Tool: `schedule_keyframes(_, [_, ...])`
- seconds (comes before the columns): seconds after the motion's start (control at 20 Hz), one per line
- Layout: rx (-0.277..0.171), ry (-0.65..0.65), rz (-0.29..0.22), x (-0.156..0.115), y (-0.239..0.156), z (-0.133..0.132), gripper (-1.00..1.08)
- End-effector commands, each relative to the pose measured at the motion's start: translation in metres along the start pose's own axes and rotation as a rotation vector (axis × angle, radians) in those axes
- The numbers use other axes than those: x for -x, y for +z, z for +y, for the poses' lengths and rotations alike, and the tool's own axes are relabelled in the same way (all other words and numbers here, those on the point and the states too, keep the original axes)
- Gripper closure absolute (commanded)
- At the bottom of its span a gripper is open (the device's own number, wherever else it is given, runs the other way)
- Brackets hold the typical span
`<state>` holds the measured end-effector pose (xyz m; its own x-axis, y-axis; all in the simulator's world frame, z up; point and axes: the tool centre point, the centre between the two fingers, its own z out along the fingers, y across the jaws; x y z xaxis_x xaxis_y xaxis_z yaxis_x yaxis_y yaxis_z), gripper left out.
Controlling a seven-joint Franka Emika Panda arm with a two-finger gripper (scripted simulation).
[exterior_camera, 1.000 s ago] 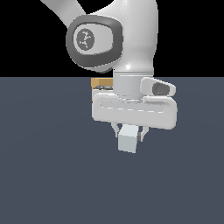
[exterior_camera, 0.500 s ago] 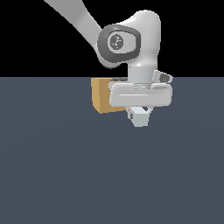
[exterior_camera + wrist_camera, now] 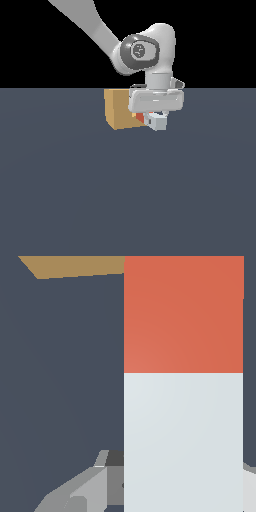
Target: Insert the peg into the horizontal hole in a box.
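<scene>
The tan box (image 3: pixel 120 109) stands on the dark floor, just to the exterior view's left of my gripper (image 3: pixel 153 119). The gripper is shut on the peg (image 3: pixel 158 122), which lies roughly level. Its red end (image 3: pixel 140 118) points at the box's side and its pale end juts toward the camera. In the wrist view the peg (image 3: pixel 183 421) fills the middle, red part (image 3: pixel 183 311) farthest from the hand, and a corner of the box (image 3: pixel 75 265) sits off to one side of it. One grey finger (image 3: pixel 87 491) shows beside the peg. The hole is hidden.
The dark blue-grey floor (image 3: pixel 125 200) stretches all around the box. The arm's white wrist and elbow joint (image 3: pixel 142 50) hang above the box and gripper.
The arm has carried the peg back toward the box and lower in depth; the box has come out from behind the hand, and the peg's red end now shows next to it.
</scene>
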<state>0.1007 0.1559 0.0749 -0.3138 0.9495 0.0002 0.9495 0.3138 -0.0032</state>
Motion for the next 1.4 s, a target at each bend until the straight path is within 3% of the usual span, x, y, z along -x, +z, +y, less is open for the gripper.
schedule_keyframes(0.0, [0.004, -0.042, -0.001, -0.013, -0.004, 0.005, 1.08])
schedule_keyframes(0.95, [0.002, -0.068, -0.002, -0.023, -0.005, 0.004, 1.08])
schedule_keyframes(1.35, [0.004, -0.069, -0.002, -0.073, -0.006, 0.0, 1.08])
